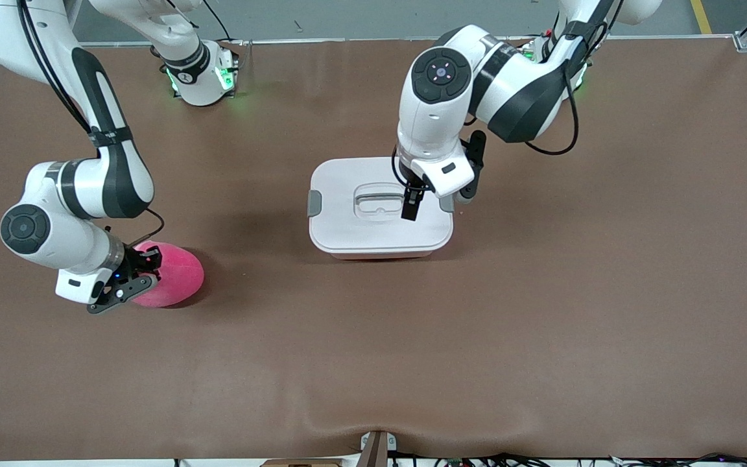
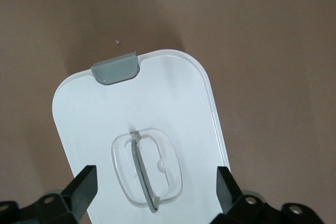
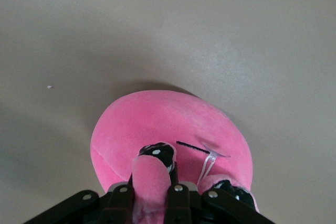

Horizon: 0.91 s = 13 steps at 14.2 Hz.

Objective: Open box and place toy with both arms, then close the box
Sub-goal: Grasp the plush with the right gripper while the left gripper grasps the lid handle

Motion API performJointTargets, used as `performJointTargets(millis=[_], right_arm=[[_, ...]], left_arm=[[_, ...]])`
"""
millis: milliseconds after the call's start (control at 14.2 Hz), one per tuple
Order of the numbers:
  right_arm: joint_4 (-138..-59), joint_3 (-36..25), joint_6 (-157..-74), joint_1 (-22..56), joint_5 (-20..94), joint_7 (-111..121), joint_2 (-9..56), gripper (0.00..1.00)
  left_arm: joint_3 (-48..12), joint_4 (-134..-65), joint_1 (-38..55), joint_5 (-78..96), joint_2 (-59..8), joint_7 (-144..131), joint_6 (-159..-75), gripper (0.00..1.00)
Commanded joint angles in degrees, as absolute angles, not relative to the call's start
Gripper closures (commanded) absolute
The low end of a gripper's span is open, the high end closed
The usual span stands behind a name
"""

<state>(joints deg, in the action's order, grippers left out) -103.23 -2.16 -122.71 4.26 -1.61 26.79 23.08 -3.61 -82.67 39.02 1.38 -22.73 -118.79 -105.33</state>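
Observation:
The box (image 1: pixel 347 230) stands mid-table with its white lid (image 2: pixel 157 98) on. A grey clip (image 1: pixel 314 203) shows at the end toward the right arm, and the grey handle (image 2: pixel 142 171) lies in its recess. My left gripper (image 1: pixel 410 209) hangs open well above the lid, its fingers (image 2: pixel 84 184) wide apart on either side of the handle (image 1: pixel 380 201). The hot-pink toy (image 1: pixel 176 275) rests on the table toward the right arm's end. My right gripper (image 1: pixel 143 272) is shut on a stubby limb of the toy with a black, white-spotted end.
Brown table cover (image 1: pixel 542 324) lies all round the box and the toy. The arm bases with green lights (image 1: pixel 201 78) stand along the table edge farthest from the front camera. A small mount (image 1: pixel 373 447) sits at the nearest edge.

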Motion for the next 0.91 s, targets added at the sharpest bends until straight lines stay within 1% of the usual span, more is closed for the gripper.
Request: performJointTargets(millis=[0, 140, 281, 491, 842], right_arm=[[-103.3, -2.1, -123.0, 4.0, -3.0, 29.7, 23.3, 1.0], [-102.7, -2.0, -123.1, 4.3, -6.0, 32.9, 23.3, 1.0], [-102.0, -1.9, -123.1, 4.7, -11.9, 35.9, 23.0, 1.0], [-100.2, -1.9, -123.0, 5.4, -13.3, 43.3, 22.4, 1.0], [-95.1, -2.0, -122.7, 5.4, -16.8, 56.1, 21.5, 1.0]], left_arm=[[-3.2, -82.0, 39.9, 2.3, -23.8, -122.2, -107.7, 0.0], [-3.2, -81.9, 41.3, 1.9, -25.4, -124.7, -108.1, 0.0], [-3.2, -82.1, 41.8, 1.8, -26.4, -127.9, -109.9, 0.0], [-3.1, -82.4, 43.1, 1.5, -27.9, -130.6, -111.0, 0.0], [-3.1, -85.9, 44.3, 1.3, -28.7, -133.2, -115.0, 0.0]])
